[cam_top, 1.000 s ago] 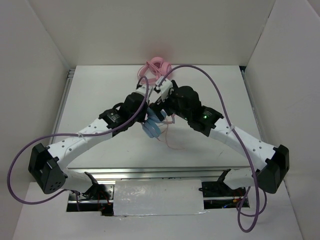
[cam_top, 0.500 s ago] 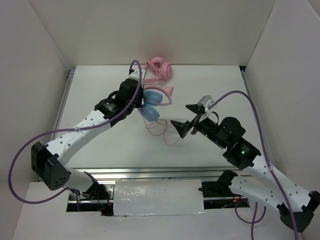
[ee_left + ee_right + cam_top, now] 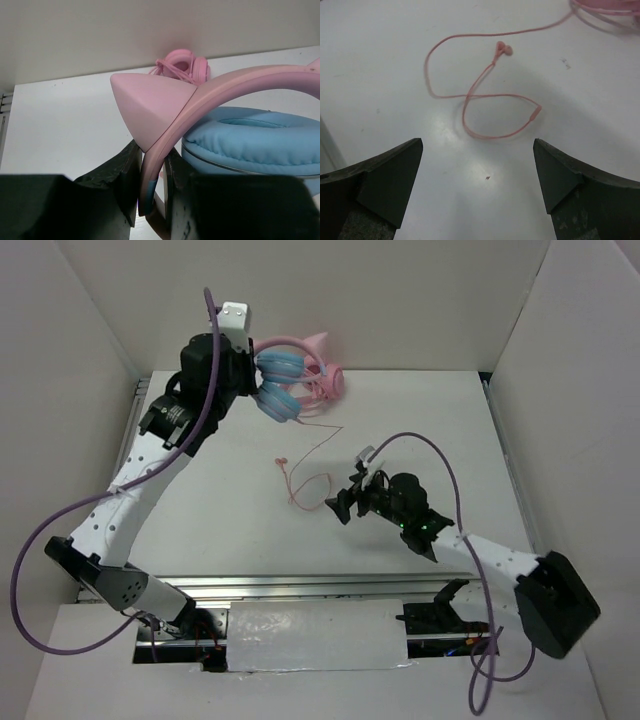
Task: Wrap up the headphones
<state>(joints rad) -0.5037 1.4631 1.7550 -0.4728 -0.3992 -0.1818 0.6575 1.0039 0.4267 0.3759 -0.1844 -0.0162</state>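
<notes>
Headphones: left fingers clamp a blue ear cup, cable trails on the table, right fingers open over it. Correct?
Not quite. The left fingers clamp the pink headband of the headphones, beside a cat ear, not a blue ear cup; the left wrist view shows it. The cable does trail on the table, right fingers open over it.

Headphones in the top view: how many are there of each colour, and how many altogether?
Blue headphones with pink cat ears: 1
All-pink headphones: 1
Total: 2
</notes>
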